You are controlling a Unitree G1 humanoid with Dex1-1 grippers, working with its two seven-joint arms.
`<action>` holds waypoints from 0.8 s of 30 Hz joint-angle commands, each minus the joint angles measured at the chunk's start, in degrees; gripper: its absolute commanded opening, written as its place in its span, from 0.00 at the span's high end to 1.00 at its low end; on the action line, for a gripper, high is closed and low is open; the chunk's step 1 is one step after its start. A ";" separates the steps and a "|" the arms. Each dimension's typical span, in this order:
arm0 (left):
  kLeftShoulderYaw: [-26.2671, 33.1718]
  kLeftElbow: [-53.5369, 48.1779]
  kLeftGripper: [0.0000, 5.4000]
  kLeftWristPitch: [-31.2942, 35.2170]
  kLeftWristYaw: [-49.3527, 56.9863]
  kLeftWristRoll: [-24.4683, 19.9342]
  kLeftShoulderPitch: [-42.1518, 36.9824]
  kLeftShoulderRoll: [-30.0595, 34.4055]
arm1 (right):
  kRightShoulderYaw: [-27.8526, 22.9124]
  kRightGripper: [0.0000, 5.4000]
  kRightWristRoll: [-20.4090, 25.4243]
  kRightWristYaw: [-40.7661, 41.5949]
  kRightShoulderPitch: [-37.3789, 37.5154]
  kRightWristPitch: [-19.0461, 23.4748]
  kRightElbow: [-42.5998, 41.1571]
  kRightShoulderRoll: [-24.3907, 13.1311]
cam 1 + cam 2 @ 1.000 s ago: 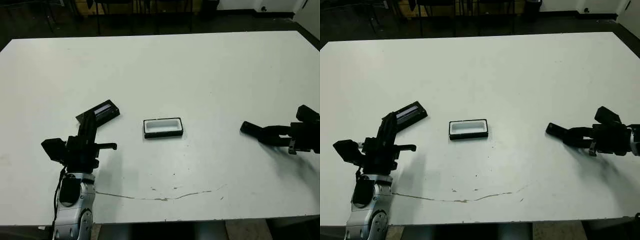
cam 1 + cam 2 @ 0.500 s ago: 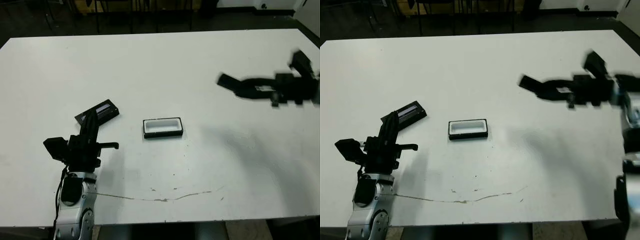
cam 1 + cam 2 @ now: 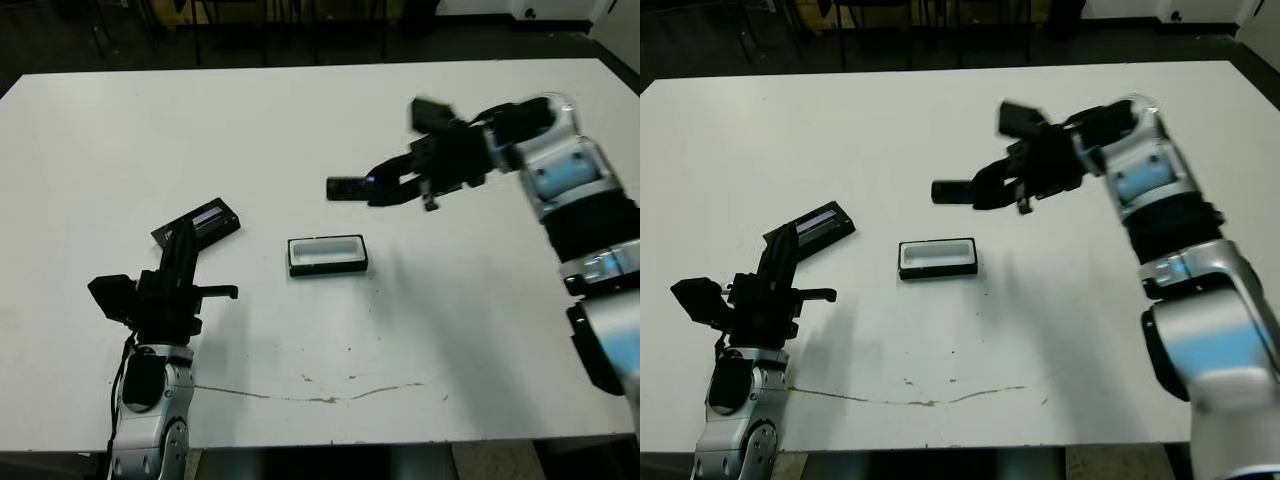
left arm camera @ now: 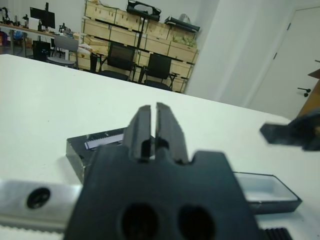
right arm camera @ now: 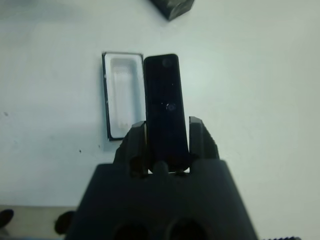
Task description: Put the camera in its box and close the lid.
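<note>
The slim black camera hangs in the air just beyond the box, with my right gripper shut on one end of it. The right wrist view shows the camera between the fingers, alongside the box. The box sits open at the table's middle, its white lining showing. At the left lies the lid, black with a pale strip. My left gripper is shut on nothing and points at the lid, just short of it.
A thin crack-like mark runs across the table near its front edge. Dark chairs stand beyond the far edge. Wooden crates and a door show in the left wrist view.
My right arm has swung up and left from the table's right side, carrying the camera to just behind the box. The left arm, lid and box have stayed put.
</note>
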 commanded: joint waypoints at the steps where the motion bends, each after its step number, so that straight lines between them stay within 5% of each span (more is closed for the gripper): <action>1: 0.35 0.73 1.00 0.56 0.12 -0.43 0.80 0.24 | 2.41 0.87 -2.18 0.20 -0.79 0.59 -0.29 1.59; 24: -0.07 1.26 1.00 -0.53 0.64 0.98 1.32 0.03 | 5.80 0.87 -5.65 1.51 0.38 -0.21 0.01 5.81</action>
